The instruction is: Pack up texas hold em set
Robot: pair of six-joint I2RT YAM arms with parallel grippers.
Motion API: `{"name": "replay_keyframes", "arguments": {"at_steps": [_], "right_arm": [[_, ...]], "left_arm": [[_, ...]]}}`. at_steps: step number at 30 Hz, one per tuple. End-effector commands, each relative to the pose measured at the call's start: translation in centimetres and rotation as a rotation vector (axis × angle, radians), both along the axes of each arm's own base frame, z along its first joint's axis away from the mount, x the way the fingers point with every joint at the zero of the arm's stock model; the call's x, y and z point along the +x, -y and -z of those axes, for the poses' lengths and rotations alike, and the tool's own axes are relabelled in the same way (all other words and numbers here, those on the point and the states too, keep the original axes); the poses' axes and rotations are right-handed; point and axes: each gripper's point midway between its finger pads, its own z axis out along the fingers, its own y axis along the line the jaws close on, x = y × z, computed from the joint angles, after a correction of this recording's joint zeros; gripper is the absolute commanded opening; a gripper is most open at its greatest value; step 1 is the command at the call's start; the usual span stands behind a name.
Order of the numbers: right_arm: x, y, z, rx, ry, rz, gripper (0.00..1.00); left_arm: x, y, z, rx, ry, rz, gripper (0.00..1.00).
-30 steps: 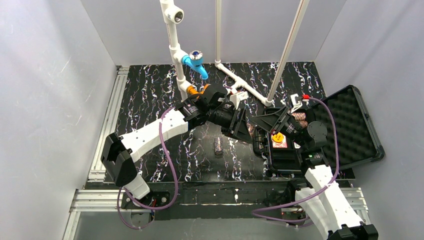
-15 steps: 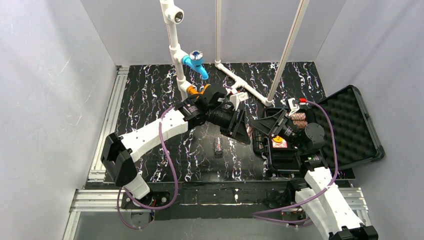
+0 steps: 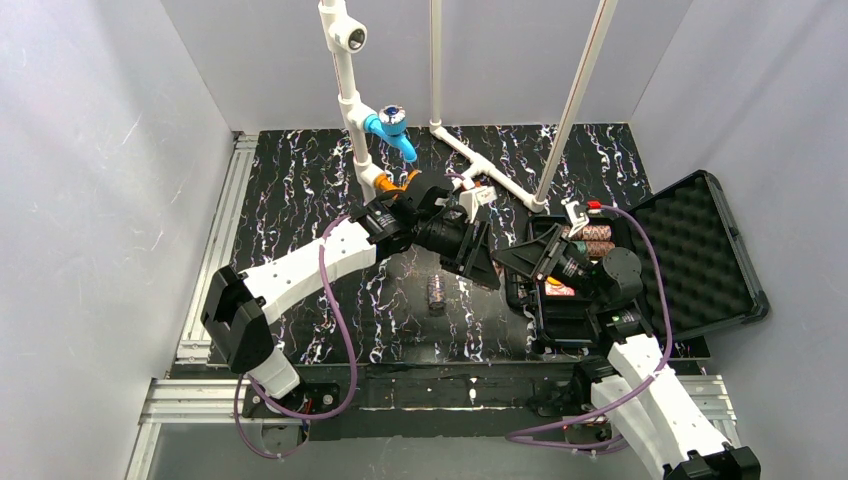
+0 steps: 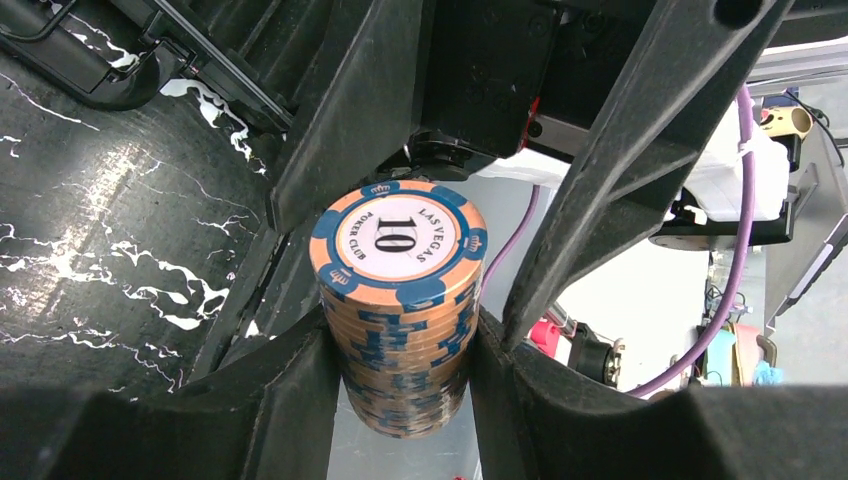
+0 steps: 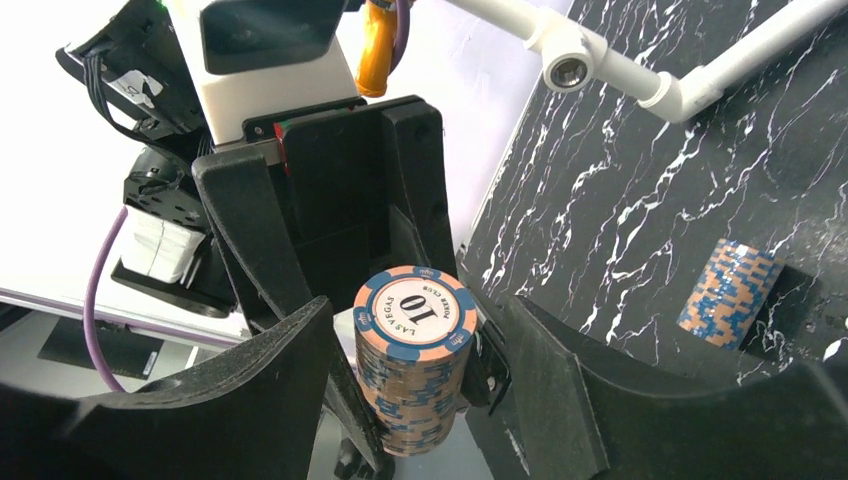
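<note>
The left gripper (image 4: 400, 345) pinches a stack of orange-and-blue poker chips (image 4: 398, 240) above the black marbled table (image 3: 300, 200), with the right gripper's (image 5: 415, 315) spread jaws flanking it, beside the open black foam-lined case (image 3: 700, 250) and a second chip stack (image 5: 725, 293).

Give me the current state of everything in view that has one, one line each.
Case: open, lid folded back.
Held chip stack: clamped in left gripper jaws.
Right gripper: jaws open, straddling that stack.
Loose chip stack: lying on its side on the table.
</note>
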Motion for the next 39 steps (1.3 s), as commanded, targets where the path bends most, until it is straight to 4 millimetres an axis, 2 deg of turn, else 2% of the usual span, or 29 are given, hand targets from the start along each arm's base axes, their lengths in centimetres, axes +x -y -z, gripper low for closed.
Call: {"name": "replay_keyframes", "arguments": {"at_steps": [1, 7, 12, 14, 16, 19, 23, 24, 27, 30, 35, 39], "right_arm": [[-0.8, -0.6, 0.4, -0.022, 0.034, -0.038, 0.68], [-0.7, -1.1, 0.6, -0.032, 0.034, -0.042, 0.6], [-0.7, -1.3, 0.8, -0.037, 0.036, -0.047, 0.4], [-0.7, -1.3, 0.7, -0.041, 0.04, -0.044, 0.29], [-0.6, -1.2, 0.6, -0.053, 0.045, -0.034, 0.18], [-0.2, -0.9, 0.5, -0.091, 0.052, 0.001, 0.12], [0.9, -0.2, 1.0, -0.165, 0.038, 0.072, 0.07], [1.1, 0.0, 1.1, -0.178, 0.034, 0.09, 0.06], [2.0, 0.5, 2.2, -0.228, -0.009, 0.142, 0.01], [2.6, 0.8, 3.2, -0.263, -0.044, 0.168, 0.01], [3.1, 1.3, 4.5, -0.327, -0.086, 0.194, 0.01], [3.7, 2.6, 4.7, -0.419, -0.091, 0.261, 0.01]], "left_arm": [[0.0, -0.2, -8.1, -0.26, 0.26, 0.039, 0.0], [0.2, -0.2, -7.2, -0.244, 0.253, 0.037, 0.0], [0.4, -0.6, -6.5, -0.22, 0.256, 0.023, 0.01], [0.5, -0.9, -6.0, -0.201, 0.255, 0.009, 0.16], [0.7, -1.2, -5.3, -0.176, 0.259, -0.008, 0.37], [0.6, -2.0, -4.1, -0.141, 0.267, -0.027, 0.64], [0.3, -3.1, -2.2, -0.089, 0.26, -0.046, 0.87], [0.2, -3.3, -1.6, -0.077, 0.254, -0.049, 0.96], [0.2, -3.7, 0.4, -0.04, 0.235, -0.063, 0.98], [0.5, -4.1, 2.6, 0.001, 0.22, -0.08, 0.98], [1.8, -4.5, 5.1, 0.044, 0.227, -0.114, 0.98], [2.7, -4.2, 6.7, 0.07, 0.246, -0.112, 0.98]]}}
